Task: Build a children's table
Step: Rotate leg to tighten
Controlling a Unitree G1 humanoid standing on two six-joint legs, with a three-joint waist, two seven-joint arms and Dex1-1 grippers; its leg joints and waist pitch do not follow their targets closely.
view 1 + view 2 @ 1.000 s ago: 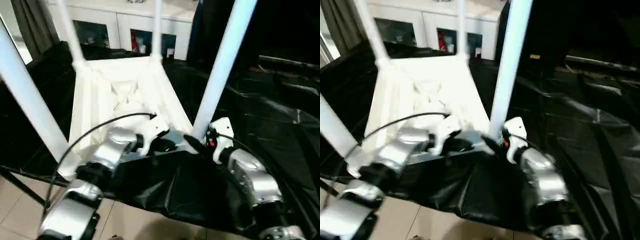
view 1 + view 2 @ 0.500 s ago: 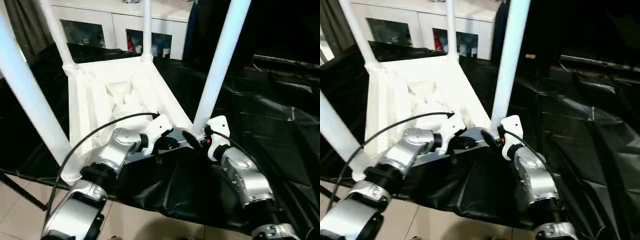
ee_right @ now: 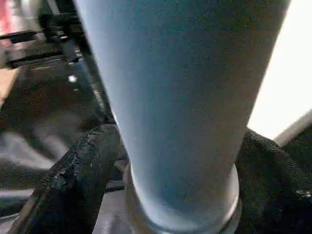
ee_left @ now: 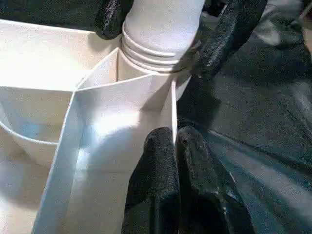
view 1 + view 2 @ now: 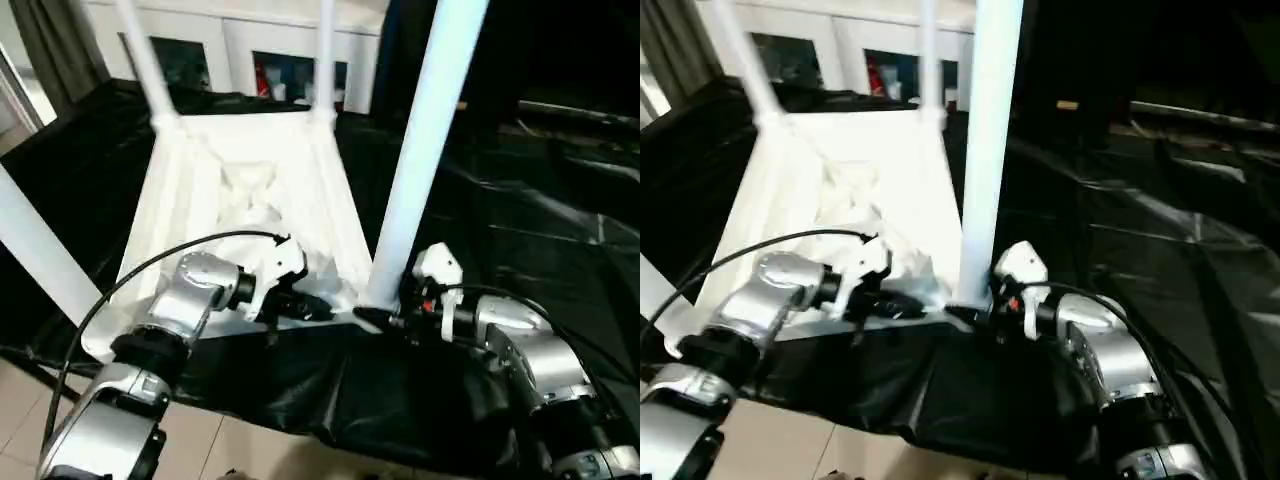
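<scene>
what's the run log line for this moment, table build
stage: seating near-right leg in corner socket | right gripper: around leg base | left gripper: pinching tabletop rim | threads partly showing

One white table top (image 5: 250, 190) lies upside down on one black sheet (image 5: 560, 250). Four white legs stand in it — two far (image 5: 325, 60) (image 5: 145, 60), two near (image 5: 420, 150) (image 5: 35, 250). Two grippers — left (image 5: 310, 305), right (image 5: 385, 320) — and one white cabinet (image 5: 230, 45).
</scene>
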